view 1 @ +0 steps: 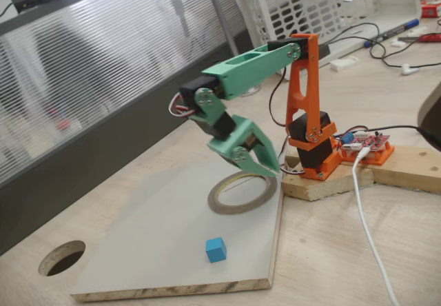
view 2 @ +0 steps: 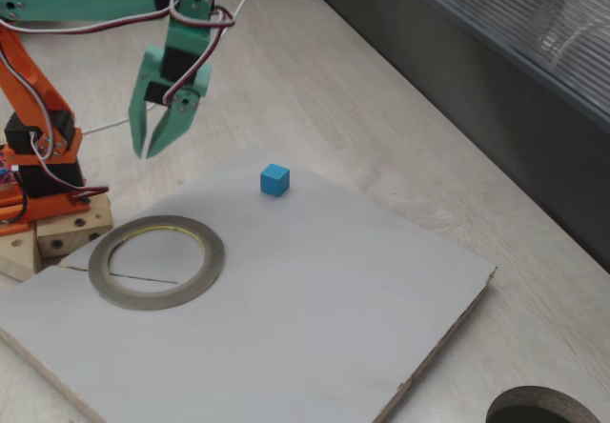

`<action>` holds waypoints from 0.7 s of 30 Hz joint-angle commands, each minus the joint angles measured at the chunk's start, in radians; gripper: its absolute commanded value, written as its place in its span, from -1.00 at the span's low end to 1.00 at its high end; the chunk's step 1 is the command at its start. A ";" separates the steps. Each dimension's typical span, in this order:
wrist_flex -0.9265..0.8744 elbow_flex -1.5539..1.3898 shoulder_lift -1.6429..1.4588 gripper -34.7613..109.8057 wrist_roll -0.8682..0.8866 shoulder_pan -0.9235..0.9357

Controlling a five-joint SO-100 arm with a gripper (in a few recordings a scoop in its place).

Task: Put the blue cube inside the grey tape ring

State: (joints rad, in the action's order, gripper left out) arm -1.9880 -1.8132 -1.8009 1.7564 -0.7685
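The cube (view 1: 216,249) lies on the pale board (view 1: 158,251), well apart from the tool (view 1: 265,167) and clear of the ring (view 1: 242,192), which sits almost under the tool's tips. In the second fixed view the cube (view 2: 274,180) is below and to the right of the tool (view 2: 155,142), with the ring (view 2: 156,260) lower down on the board (view 2: 315,328).

The tool hangs released in the air, its two green fingers slightly parted and grasping nothing.

The cube looks light, rigid and matte, so it should neither crush nor slip much. Being small, it will likely skid if one finger lands first. The best hold seems to be across two opposite flat faces, fingers square to them, closing near mid-height.

One fixed view shows the arm's orange base (view 1: 311,140) and a round hole (view 1: 62,258) in the bench (view 1: 331,251). The other shows more plainly the open board between cube and ring, and the gap between the fingers.
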 commanded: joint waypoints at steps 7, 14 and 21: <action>-0.006 0.006 -0.018 -0.45 0.017 -0.107; 0.163 0.046 0.114 -0.45 0.017 -0.104; 0.301 0.357 0.334 -0.45 0.018 -0.086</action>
State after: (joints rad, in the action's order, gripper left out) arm -1.7058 -1.5984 -1.5355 1.7564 -0.8590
